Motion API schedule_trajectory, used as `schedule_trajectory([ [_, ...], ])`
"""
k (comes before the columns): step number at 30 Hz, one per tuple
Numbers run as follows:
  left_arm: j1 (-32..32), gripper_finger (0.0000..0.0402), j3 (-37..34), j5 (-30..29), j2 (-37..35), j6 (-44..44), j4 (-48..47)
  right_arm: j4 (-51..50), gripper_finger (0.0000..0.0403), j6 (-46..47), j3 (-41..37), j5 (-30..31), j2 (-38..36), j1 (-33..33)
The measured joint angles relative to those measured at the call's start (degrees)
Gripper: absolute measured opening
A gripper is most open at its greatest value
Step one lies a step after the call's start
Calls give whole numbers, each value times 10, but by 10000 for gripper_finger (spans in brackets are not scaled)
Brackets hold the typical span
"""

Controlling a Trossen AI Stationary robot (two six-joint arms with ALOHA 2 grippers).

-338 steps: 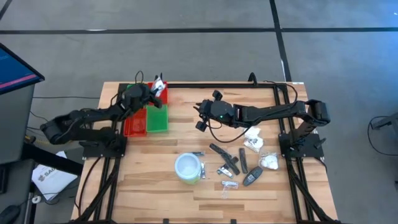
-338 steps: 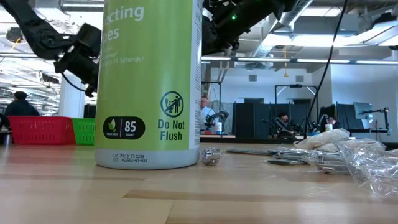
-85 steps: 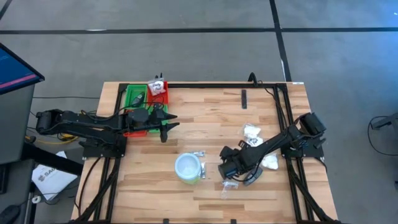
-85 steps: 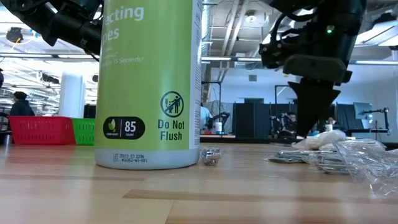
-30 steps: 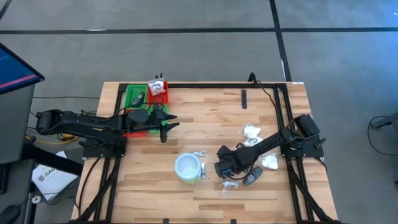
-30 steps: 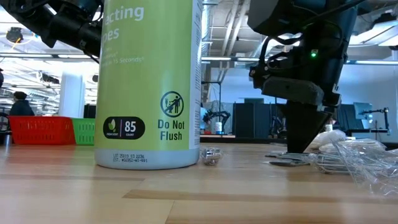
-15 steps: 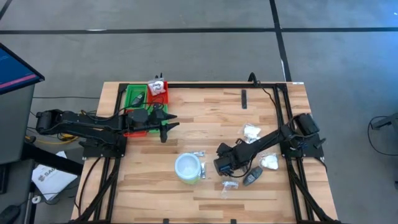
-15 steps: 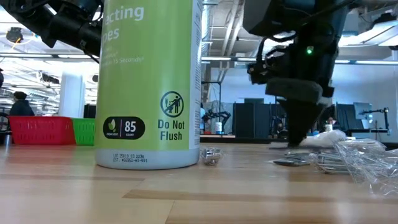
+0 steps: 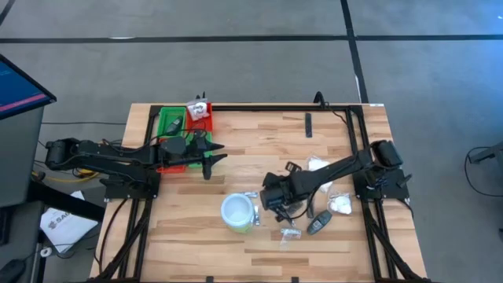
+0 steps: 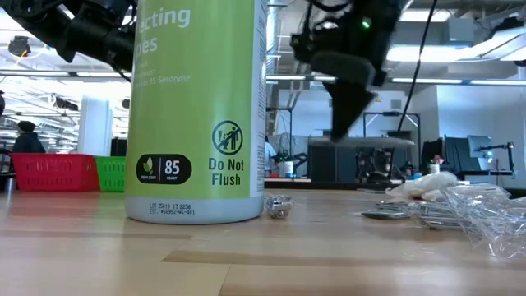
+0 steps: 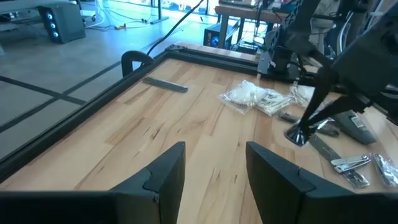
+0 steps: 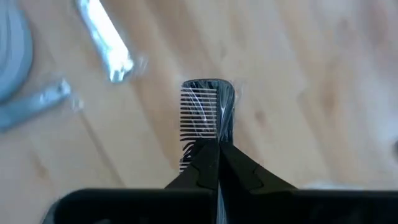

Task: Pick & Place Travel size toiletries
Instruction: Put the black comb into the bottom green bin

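My right gripper (image 9: 277,198) hangs above the table's middle, just right of the white tub, shut on a black comb (image 12: 208,106). In the low view the comb (image 10: 374,141) shows as a level dark bar under the fingers (image 10: 341,115). Other travel size toiletries lie on the wood to its right: white packets (image 9: 318,167), a dark grey oval (image 9: 318,225), a clear sachet (image 9: 289,234) and metal clippers (image 11: 348,167). My left gripper (image 9: 208,161) waits open beside the red and green tray (image 9: 185,126). My right gripper pinches the black comb between its two fingertips, at a place (image 12: 214,135) on its toothed length nearer one end. The fingers point down from above and lie across the comb. The comb hangs level, lifted clear of the table.
The white tub with a green side (image 9: 238,212) stands just left of my right gripper and fills the left of the low view. A slim black stick (image 9: 308,123) lies near the far edge. The tray holds a few items. Bare wood lies between the tray and the packets.
My right gripper has risen from the table among the toiletries and gone toward the table's left and a little toward the far edge. The black comb has come up with it, lifted clear and level.
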Motion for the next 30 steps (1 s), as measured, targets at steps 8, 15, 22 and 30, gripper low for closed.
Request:
schedule_trajectory([
  [8,0,159,0,2,0,-12,44,-26,0,-94,92,92,0,-27],
  [15,0,159,0,1,0,-35,101,-23,0,-172,162,150,0,-40],
  [22,0,159,0,32,21,-101,182,42,0,-260,192,160,0,-46],
  [30,0,159,10,85,114,-186,282,68,0,-286,192,159,0,-49],
])
